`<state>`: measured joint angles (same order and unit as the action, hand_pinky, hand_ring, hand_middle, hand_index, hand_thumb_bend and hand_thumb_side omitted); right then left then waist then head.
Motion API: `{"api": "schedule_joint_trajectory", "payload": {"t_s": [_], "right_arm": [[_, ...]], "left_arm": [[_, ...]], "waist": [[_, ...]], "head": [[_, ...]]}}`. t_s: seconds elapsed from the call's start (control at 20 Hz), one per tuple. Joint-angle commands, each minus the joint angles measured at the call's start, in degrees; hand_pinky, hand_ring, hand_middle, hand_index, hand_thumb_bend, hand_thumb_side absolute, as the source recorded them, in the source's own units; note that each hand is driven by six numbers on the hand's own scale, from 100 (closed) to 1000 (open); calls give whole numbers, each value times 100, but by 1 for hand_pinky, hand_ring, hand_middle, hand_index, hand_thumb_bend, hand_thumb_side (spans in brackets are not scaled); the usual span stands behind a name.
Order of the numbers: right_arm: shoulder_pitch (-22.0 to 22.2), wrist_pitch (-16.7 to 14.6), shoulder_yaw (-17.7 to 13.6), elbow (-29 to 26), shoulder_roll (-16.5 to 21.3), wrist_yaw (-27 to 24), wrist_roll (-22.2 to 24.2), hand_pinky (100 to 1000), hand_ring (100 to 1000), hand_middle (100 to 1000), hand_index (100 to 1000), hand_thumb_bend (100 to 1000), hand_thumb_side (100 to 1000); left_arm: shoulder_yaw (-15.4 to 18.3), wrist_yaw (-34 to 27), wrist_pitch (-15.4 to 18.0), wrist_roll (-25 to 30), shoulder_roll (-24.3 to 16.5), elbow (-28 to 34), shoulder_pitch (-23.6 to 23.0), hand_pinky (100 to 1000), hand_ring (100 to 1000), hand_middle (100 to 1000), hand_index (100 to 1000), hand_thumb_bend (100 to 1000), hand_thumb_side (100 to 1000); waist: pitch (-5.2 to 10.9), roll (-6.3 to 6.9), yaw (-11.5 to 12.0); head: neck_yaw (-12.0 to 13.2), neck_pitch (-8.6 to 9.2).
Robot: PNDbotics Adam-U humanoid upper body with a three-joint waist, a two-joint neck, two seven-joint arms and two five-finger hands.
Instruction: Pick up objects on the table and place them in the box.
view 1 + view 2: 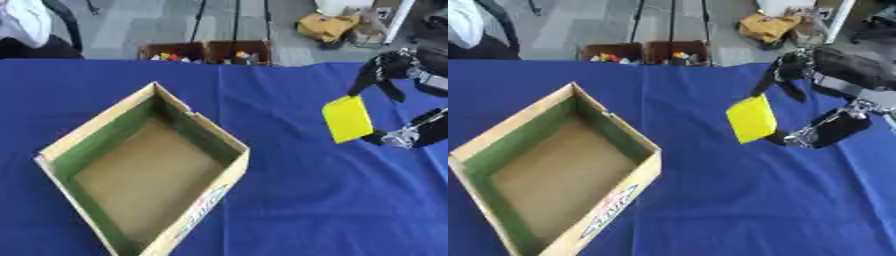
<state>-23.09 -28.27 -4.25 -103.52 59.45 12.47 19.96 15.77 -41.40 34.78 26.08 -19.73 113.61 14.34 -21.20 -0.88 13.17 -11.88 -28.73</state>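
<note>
An open cardboard box with a green-lined inside lies on the blue table at the left; I see nothing in it. To its right, above the cloth, my right hand comes in from the right and pinches a thick yellow block between its fingers above and its thumb below. The yellow piece is tilted and clear of the box. My left hand does not show in either view.
The blue cloth covers the whole table. Beyond its far edge stand two brown bins with small coloured items on the floor, and a yellow bag farther back.
</note>
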Motion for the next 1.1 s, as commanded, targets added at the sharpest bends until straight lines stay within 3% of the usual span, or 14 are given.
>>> {"api": "schedule_joint_trajectory", "payload": {"t_s": [0.05, 0.55, 1.1], "right_arm": [[-66, 95, -135, -157, 261, -258, 28, 783, 687, 203, 445, 100, 140], [-422, 352, -119, -88, 357, -876, 36, 791, 688, 198, 438, 100, 154], [-1209, 771, 118, 235, 164, -1440, 289, 807, 691, 189, 426, 100, 165]], "left_arm": [[40, -14, 8, -27, -205, 98, 17, 695, 734, 877, 955, 100, 931], [7, -70, 7, -24, -227, 98, -26, 695, 733, 876, 955, 100, 929], [-47, -147, -2, 39, -141, 98, -38, 695, 733, 876, 956, 100, 925]], "waist": [[238, -90, 21], [343, -154, 332], [379, -224, 1025]], "head": [[8, -40], [-342, -73], [-1063, 30]]}}
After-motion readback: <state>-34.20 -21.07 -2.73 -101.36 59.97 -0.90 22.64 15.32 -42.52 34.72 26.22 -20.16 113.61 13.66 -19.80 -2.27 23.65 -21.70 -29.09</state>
